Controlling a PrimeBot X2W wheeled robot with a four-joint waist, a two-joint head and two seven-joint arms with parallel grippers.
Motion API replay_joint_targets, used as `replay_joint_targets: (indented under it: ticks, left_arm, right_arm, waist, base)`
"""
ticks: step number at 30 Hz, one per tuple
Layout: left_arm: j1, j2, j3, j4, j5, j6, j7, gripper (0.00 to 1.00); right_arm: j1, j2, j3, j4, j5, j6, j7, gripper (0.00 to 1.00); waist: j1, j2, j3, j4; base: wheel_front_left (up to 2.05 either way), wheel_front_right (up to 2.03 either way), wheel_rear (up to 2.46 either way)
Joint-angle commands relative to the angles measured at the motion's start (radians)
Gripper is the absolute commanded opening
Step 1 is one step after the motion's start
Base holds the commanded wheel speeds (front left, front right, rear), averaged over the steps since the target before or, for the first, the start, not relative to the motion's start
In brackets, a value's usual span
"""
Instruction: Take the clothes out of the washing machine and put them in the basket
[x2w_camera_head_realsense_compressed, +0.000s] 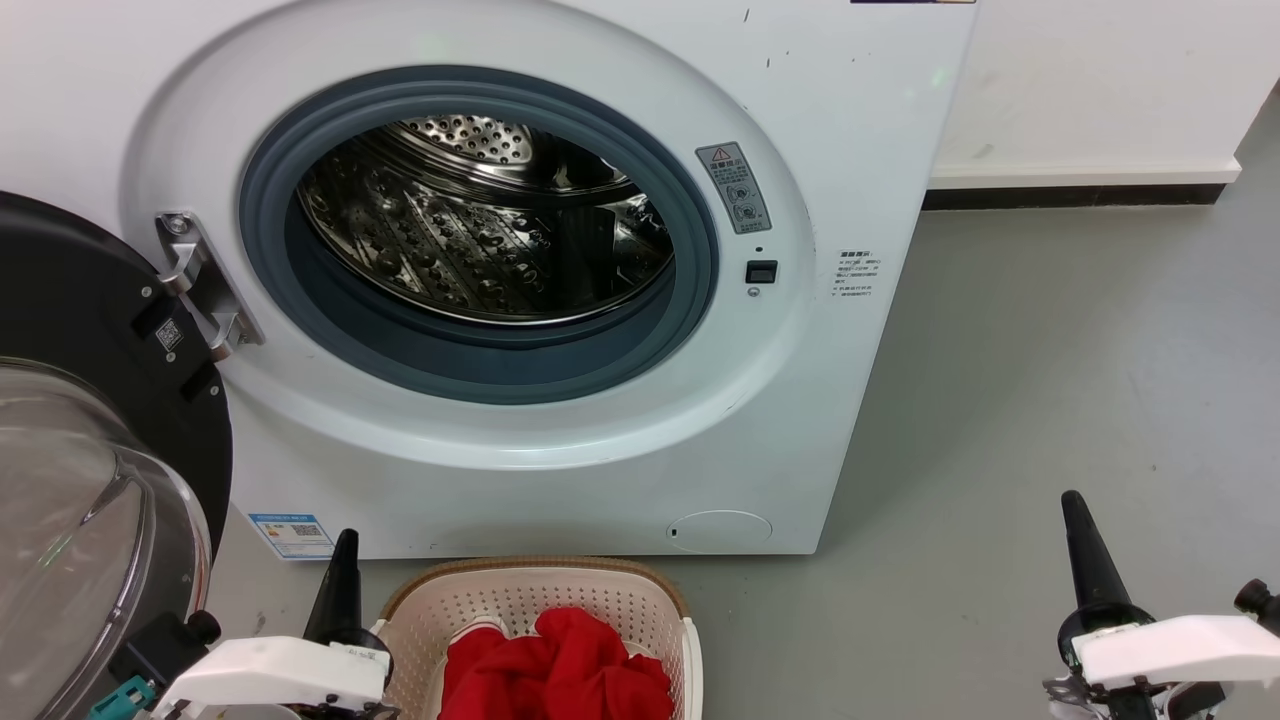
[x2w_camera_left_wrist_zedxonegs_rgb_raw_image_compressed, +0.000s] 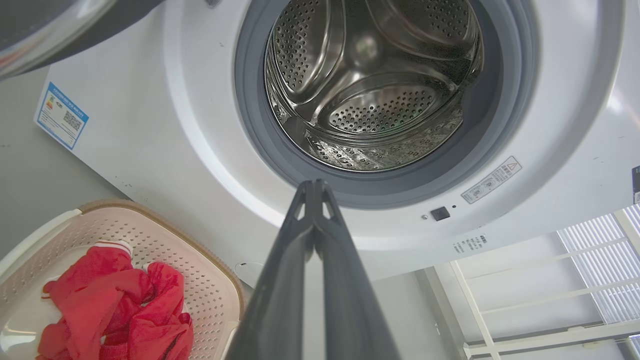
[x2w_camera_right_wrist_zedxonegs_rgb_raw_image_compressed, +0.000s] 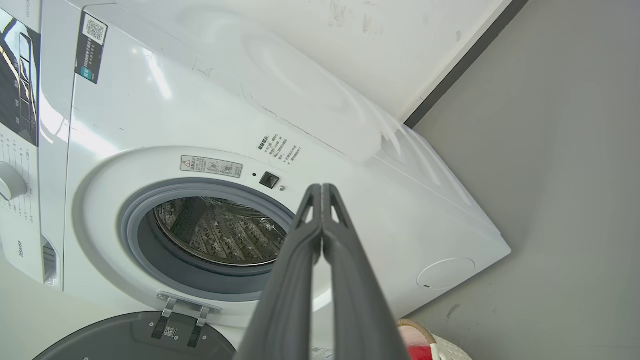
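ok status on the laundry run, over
Fingers shut, empty: left gripper, right gripper. Red clothes in basket. Bare steel drum in washing machine, door swung open.

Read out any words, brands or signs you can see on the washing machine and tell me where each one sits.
"Hisense", small, so probably: control panel of the washing machine.
Red warning triangle: grey sticker; its print is too small to read.
Blue-edged label: QR code, text too small.
Printed lines on the front: unreadable.
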Motion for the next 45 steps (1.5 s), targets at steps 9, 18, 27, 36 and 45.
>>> replay_joint_targets:
  ticks: [9, 18, 27, 36, 45]
  left_arm:
    - [-0.040, 0.000, 0.013, 0.006, -0.142, -0.016, 0.034, 0.00]
    - [-0.053, -0.001, 0.020, 0.014, -0.240, -0.023, 0.057, 0.00]
    - [-0.065, -0.001, 0.025, 0.022, -0.319, -0.029, 0.076, 0.00]
    - [-0.075, -0.002, 0.030, 0.030, -0.402, -0.036, 0.096, 0.00]
    - [-0.088, -0.003, 0.036, 0.038, -0.481, -0.041, 0.114, 0.00]
  right_arm:
    - [-0.047, -0.008, -0.007, 0.009, 0.136, 0.000, 0.033, 0.00]
    - [-0.057, -0.008, -0.012, 0.021, 0.224, 0.000, 0.056, 0.00]
    - [-0.069, -0.007, -0.017, 0.031, 0.297, 0.000, 0.076, 0.00]
    - [-0.080, -0.006, -0.022, 0.040, 0.373, 0.000, 0.097, 0.00]
    - [-0.091, -0.004, -0.027, 0.049, 0.443, 0.000, 0.117, 0.00]
  waist:
    - [0.0000, 0.0000, 0.000, 0.004]
    - [0.0000, 0.0000, 0.000, 0.007]
    - [0.0000, 0.0000, 0.000, 0.010]
    - [0.0000, 0.0000, 0.000, 0.014]
    - [0.0000, 0.0000, -0.001, 0.017]
  base:
    - [0.00, 0.00, 0.00]
    - [0.00, 0.00, 0.00]
    - [0.00, 0.00, 0.00]
    - [0.00, 0.00, 0.00]
    - [0.00, 0.00, 0.00]
